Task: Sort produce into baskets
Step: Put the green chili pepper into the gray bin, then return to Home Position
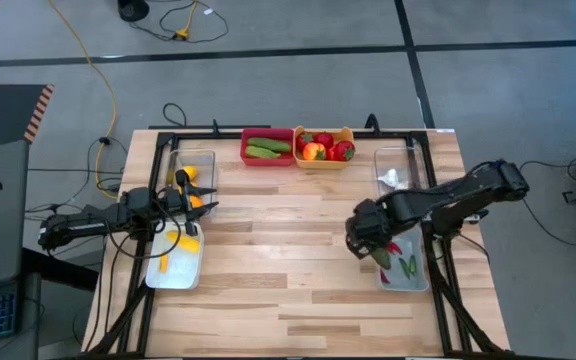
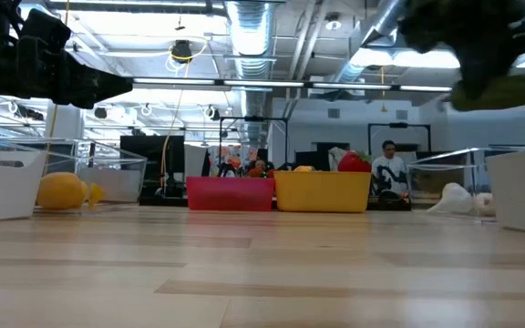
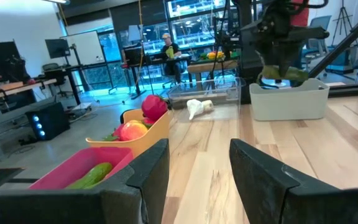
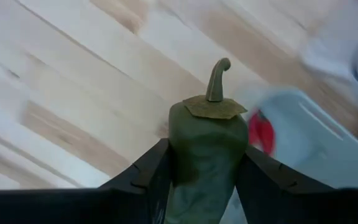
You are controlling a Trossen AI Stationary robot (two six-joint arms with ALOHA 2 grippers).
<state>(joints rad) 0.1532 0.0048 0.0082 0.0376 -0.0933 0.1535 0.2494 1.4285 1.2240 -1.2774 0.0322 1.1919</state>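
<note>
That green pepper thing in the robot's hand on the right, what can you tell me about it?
The green pepper is a dull olive toy, matte and smooth, with a flat leafy cap and a curved stem on top. The right hand clamps it between two dark fingers, stem pointing away from the wrist. It hangs in the air at the edge of the pale tray, which holds a red chili.

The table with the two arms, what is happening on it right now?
A robot is sorting toy produce into bins. The right tool is shut on a green pepper and holds it in the air by the pale tray on the table's right side, where a red piece already lies. The left tool is open and holds nothing, over the left side near the yellow pieces. The red bin has cucumbers; the yellow bin has red produce.
</note>
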